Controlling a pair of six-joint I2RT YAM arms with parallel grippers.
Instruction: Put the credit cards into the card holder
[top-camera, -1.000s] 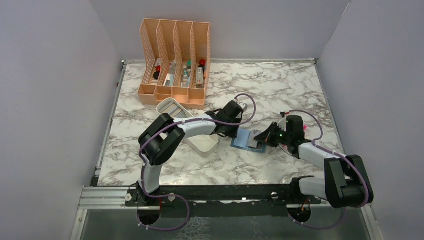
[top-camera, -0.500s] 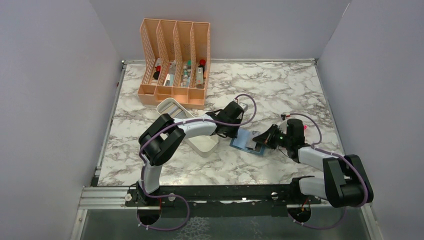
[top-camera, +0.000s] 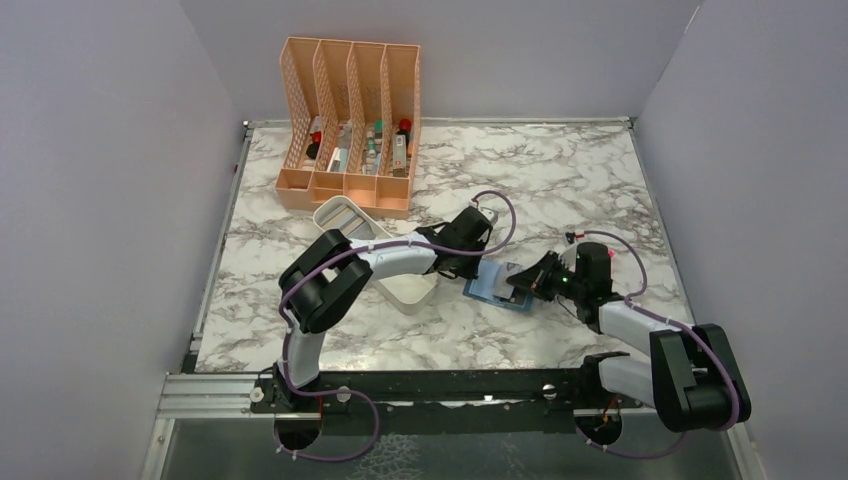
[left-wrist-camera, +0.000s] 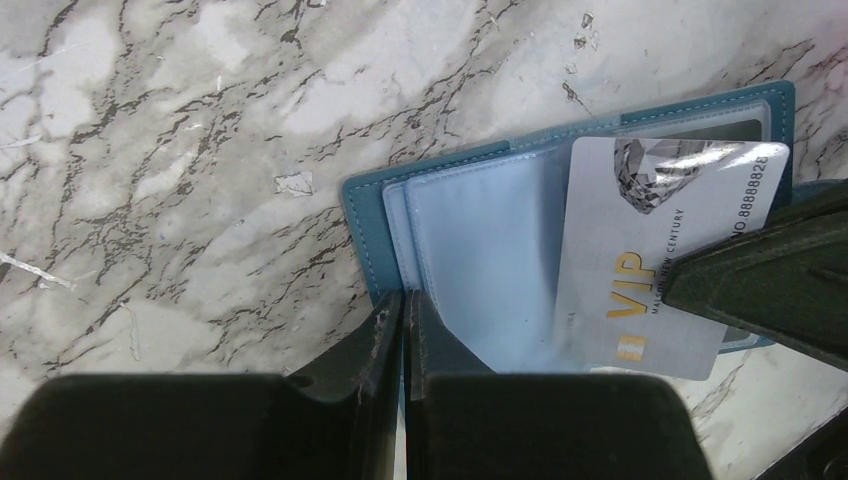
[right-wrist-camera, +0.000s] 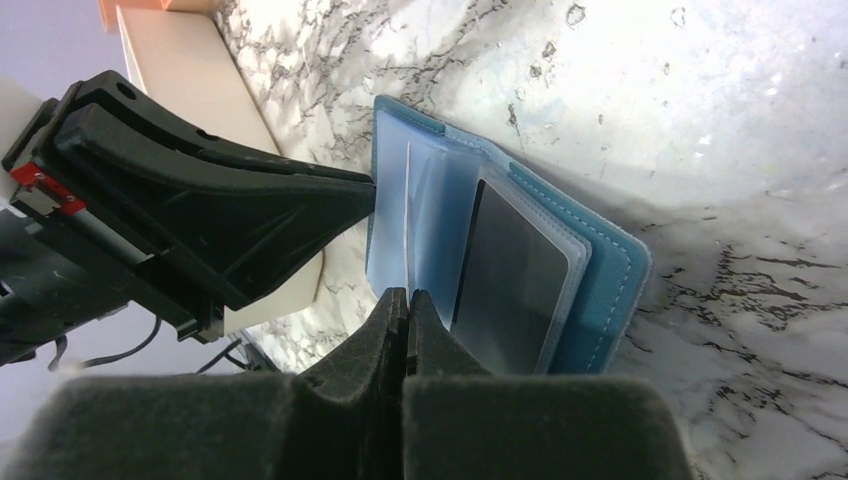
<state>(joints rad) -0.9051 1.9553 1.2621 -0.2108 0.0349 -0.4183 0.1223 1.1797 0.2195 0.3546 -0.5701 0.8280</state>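
Note:
The teal card holder (left-wrist-camera: 480, 240) lies open on the marble, its pale blue sleeves facing up. My left gripper (left-wrist-camera: 404, 296) is shut on the holder's near left edge, a thin blue layer pinched between the jaws. A white credit card (left-wrist-camera: 650, 240) with gold "VIP" lettering lies slanted over the right sleeves, and my right gripper (right-wrist-camera: 407, 293) is shut on its edge. From the right wrist the card (right-wrist-camera: 408, 200) shows edge-on among the sleeves, next to a dark card (right-wrist-camera: 510, 270) in a clear pocket. In the top view the two grippers, left (top-camera: 478, 268) and right (top-camera: 522, 285), meet over the holder (top-camera: 490, 290).
A white oblong tray (top-camera: 338, 215) lies left of the holder, partly under my left arm. A peach mesh organizer (top-camera: 350, 120) with small bottles stands at the back left. Grey walls close in the table on three sides.
My right wrist has shifted a little toward the near edge while its fingertips stay at the holder. The left gripper has held still on the holder.

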